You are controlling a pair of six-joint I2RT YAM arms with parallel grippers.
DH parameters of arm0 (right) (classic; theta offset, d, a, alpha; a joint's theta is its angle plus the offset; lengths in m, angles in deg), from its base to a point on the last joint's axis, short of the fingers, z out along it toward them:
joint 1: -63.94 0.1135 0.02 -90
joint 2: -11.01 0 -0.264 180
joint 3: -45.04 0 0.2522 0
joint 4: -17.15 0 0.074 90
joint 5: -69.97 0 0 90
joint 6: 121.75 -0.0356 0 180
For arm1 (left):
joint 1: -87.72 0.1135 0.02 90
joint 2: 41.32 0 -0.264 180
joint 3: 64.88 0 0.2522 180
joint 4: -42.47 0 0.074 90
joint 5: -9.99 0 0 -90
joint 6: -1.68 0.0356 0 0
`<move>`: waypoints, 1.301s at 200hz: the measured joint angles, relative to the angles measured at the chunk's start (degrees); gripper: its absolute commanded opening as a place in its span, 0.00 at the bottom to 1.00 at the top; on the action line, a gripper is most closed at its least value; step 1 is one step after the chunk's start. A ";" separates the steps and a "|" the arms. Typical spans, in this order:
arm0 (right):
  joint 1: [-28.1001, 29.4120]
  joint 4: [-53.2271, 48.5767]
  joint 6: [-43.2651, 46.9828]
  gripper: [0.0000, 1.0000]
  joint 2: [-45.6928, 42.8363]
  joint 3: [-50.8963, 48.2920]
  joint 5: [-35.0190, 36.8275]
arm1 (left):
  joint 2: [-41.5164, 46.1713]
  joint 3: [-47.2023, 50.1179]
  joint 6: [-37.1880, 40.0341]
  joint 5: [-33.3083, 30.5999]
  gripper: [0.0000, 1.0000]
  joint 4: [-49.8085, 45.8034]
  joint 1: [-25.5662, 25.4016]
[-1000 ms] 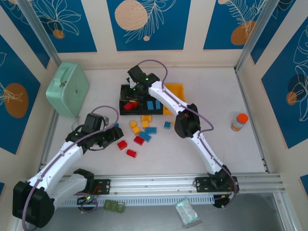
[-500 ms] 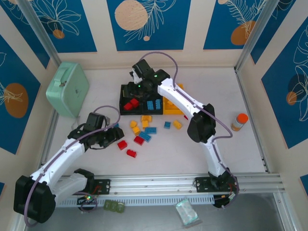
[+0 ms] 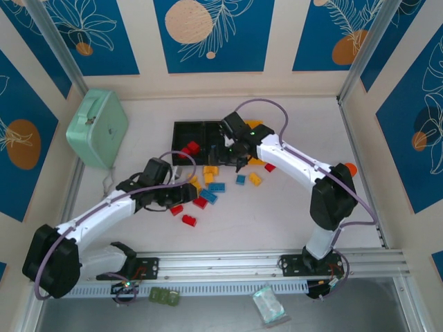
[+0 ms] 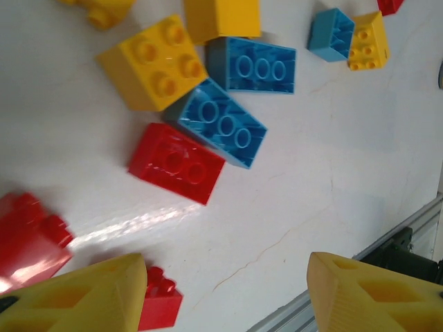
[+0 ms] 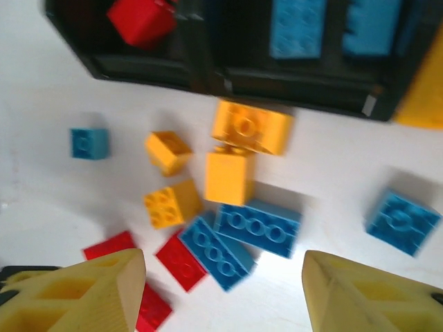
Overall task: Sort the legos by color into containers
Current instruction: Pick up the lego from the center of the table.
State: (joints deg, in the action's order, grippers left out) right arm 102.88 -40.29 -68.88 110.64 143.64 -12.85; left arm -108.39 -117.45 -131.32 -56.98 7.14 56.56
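Loose legos lie in a pile mid-table: several red bricks (image 4: 177, 163), two blue bricks (image 4: 223, 122) (image 4: 252, 65) and several yellow bricks (image 4: 154, 63). My left gripper (image 3: 181, 196) (image 4: 228, 297) hangs open just left of the pile, nothing between its fingers, a small red brick (image 4: 159, 299) beside its left finger. My right gripper (image 3: 232, 153) (image 5: 225, 290) is open and empty above the blue bricks (image 5: 258, 228), in front of the containers. The left black bin (image 3: 181, 131) holds red bricks (image 5: 140, 19); the middle black bin (image 5: 325, 76) holds blue ones (image 5: 297, 26). The yellow bin (image 5: 422, 90) is mostly hidden by my right arm.
A mint-green case (image 3: 97, 128) stands at the far left. An orange-capped bottle (image 3: 349, 168) is partly behind my right arm's elbow. Stray bricks lie right of the pile: blue (image 3: 240, 179), yellow (image 3: 255, 178), red (image 3: 270, 167). A metal rail (image 3: 277, 259) runs along the near edge.
My right arm has drawn back from over the left black bin to above the loose pile, its jaws wider. My left gripper has shifted right toward the pile.
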 measured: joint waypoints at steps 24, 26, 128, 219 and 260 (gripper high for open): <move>-0.35 -0.04 -2.03 0.68 -0.66 -4.59 2.47 | -2.73 -1.31 0.02 0.04 0.62 2.16 -2.32; -0.35 -0.04 -2.21 0.68 -0.66 -4.92 2.67 | -2.93 -1.44 0.00 0.04 0.62 2.36 -2.49; -1.46 -0.20 -8.79 0.72 6.34 -8.81 8.35 | -5.92 -2.78 0.00 -1.01 0.63 4.46 -6.27; -2.64 0.46 -9.86 0.34 12.24 -6.40 9.16 | -5.95 -2.78 0.02 -1.86 0.62 4.44 -6.27; -2.25 0.35 -9.86 0.30 11.80 -6.32 9.16 | -6.32 -2.78 0.00 -2.10 0.61 4.39 -6.27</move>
State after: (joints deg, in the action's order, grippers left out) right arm 100.63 -39.94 -78.73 122.44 137.32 -3.70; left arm -114.71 -120.23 -131.32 -59.08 11.54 50.29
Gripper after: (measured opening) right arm 0.313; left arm 0.615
